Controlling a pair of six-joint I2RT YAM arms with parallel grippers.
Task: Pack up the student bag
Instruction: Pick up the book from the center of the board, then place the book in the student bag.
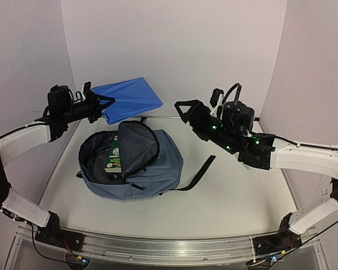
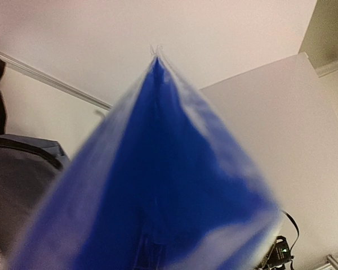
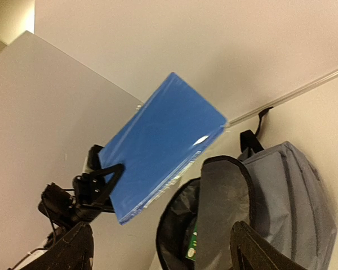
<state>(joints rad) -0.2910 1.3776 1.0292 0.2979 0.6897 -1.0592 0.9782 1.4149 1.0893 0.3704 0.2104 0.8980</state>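
The slate-blue student bag (image 1: 158,169) lies on the table with its main compartment unzipped and its flap (image 1: 138,147) standing up. A green book (image 1: 114,160) sits inside the opening. My left gripper (image 1: 101,107) is shut on a flat blue notebook (image 1: 129,98) and holds it in the air above and behind the bag. The notebook fills the left wrist view (image 2: 158,191). My right gripper (image 1: 185,109) is open and empty, in the air to the right of the bag. The right wrist view shows the notebook (image 3: 158,152) above the bag (image 3: 281,191).
A black strap (image 1: 200,171) of the bag trails to the right on the white table (image 1: 236,197). White walls close the back and both sides. A metal rail (image 1: 158,244) runs along the near edge.
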